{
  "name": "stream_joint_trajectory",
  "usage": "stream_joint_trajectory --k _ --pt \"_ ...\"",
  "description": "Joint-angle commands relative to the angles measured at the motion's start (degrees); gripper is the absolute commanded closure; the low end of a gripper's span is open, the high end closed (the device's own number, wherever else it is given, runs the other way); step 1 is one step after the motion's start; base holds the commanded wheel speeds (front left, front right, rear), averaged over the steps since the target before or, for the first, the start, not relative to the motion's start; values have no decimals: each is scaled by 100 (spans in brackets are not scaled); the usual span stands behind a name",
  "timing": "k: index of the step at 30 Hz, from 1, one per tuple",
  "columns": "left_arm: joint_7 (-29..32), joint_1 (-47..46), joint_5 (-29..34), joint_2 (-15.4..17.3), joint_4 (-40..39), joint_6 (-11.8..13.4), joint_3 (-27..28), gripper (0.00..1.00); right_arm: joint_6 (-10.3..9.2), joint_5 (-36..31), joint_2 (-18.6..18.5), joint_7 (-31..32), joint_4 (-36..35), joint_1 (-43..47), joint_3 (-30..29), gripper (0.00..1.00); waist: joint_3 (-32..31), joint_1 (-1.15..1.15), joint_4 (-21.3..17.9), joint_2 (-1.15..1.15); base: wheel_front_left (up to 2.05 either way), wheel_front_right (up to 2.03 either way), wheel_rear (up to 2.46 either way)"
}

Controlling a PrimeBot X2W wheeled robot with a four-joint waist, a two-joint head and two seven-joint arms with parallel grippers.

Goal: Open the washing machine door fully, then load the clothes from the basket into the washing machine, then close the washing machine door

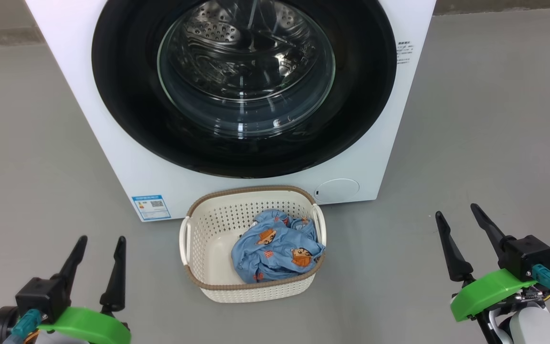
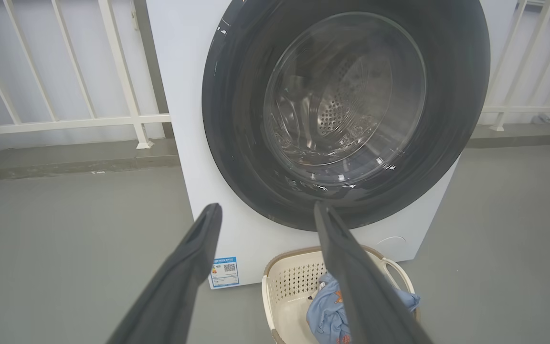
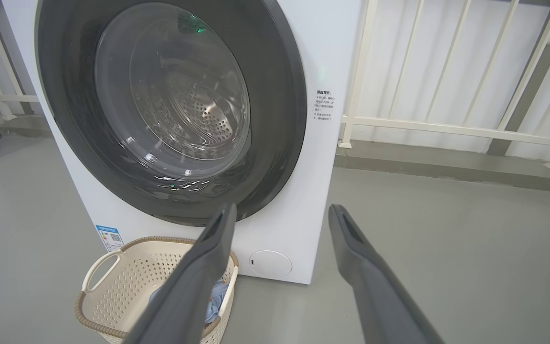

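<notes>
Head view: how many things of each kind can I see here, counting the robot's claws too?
washing machine: 1, its door shut
basket: 1
bundle of clothes: 1, lying in the basket
claws: 2, the left claw and the right claw, both open and empty
Total: 5
</notes>
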Motion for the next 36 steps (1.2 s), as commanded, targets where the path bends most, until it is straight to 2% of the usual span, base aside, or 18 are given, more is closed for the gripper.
stream_joint_trajectory --k 1,15,36 --pt "-52 -230 68 167 -98 -8 224 0 9 -8 -38 -69 -148 -164 90 0 -1 0 0 0 0 0 0" --pt "-52 -243 97 246 -46 -9 165 0 9 -38 -41 -69 -221 -122 44 0 -7 0 25 0 21 21 -43" --pt "-52 -286 -31 154 -83 -9 344 0 9 -49 11 -69 -282 -134 -42 0 104 0 32 0 104 104 -208"
